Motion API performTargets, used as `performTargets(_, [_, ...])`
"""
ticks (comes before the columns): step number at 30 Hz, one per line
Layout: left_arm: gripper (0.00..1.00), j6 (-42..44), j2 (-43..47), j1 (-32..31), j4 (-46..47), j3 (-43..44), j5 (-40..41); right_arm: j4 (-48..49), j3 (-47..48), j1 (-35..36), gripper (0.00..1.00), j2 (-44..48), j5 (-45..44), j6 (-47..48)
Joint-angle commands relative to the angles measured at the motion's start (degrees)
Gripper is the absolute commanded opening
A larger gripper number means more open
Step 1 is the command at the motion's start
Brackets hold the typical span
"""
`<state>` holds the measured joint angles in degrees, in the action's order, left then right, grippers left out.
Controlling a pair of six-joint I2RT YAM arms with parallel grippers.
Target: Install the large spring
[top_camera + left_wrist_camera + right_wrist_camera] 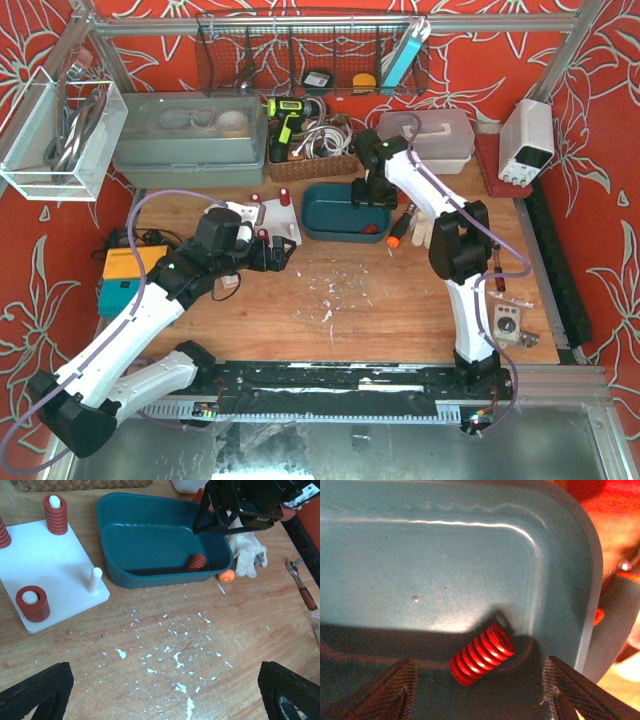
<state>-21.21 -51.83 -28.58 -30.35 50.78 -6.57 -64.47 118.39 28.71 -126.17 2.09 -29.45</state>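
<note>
Spring [482, 654]: we see it on its side on the floor of the tray [470, 555], tucked into the tray's near right corner and close to the right wall, its axis slanted
Right claw [368, 192]: we find it over the tray's right end, its fingers [395, 692] spread wide and gripping nothing
Spring to claw: from the right wrist, the spring sits in the gap between the two fingers, just ahead of their tips, and we see it touch neither one
Left claw [162, 695]: also spread wide and empty, held over the table [125, 630] to the left of the tray, well apart from the spring
Board [50, 565]: white, just left of the tray; we count three other springs [32, 604] seated on its pegs
Bare peg [95, 579]: upright at the board corner nearest the tray
Glove [247, 555]: pale, crumpled, to the right of the tray
Flakes [177, 660]: white bits scattered on the table in front of the tray
</note>
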Motion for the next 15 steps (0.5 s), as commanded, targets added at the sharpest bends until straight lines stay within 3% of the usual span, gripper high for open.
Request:
performTargets(1, [1.0,1.31,0.45,-0.16,0.47,1.48,-0.7,-5.5,0.03,0.75,0.72,-2.01,-0.34,-15.59])
performTargets(15, [1.0,2.42,1.35,-0.16,-0.65,1.34,0.24,-5.14,-0.93,2.82,0.68,-7.05,1.36,-25.39])
